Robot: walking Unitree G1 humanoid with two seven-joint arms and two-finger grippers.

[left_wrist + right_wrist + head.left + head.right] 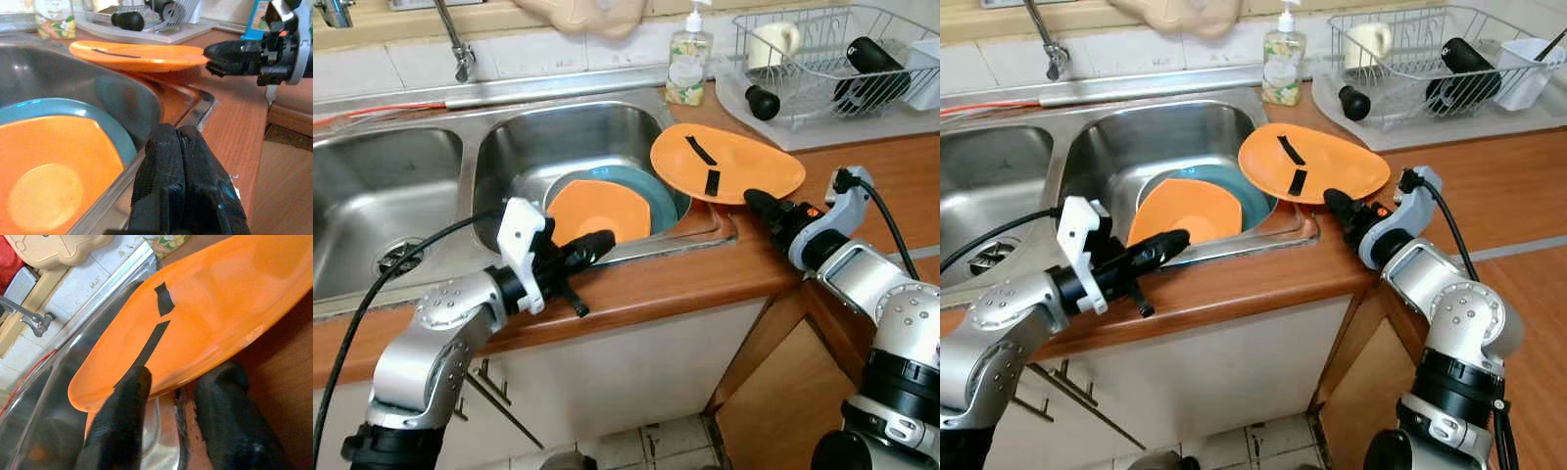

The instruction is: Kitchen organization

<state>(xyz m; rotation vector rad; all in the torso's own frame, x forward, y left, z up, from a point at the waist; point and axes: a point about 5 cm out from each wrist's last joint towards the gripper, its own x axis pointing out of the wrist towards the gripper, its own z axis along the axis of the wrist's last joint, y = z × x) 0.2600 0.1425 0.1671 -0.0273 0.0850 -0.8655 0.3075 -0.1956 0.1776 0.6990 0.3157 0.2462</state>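
Note:
My right gripper is open at the near rim of an orange plate marked with two black tape strips. The plate rests on the counter at the sink's right corner. In the right wrist view one finger lies on top of the plate and the other under its rim. An orange square bowl rests on a teal plate in the right sink basin. My left gripper is shut and holds nothing. It hovers at the sink's front edge, just before the bowl.
A dish rack with a cup and black bottles stands at the back right. A soap bottle sits beside it and a faucet behind the sinks. Below the wooden counter, the cabinet doors are shut.

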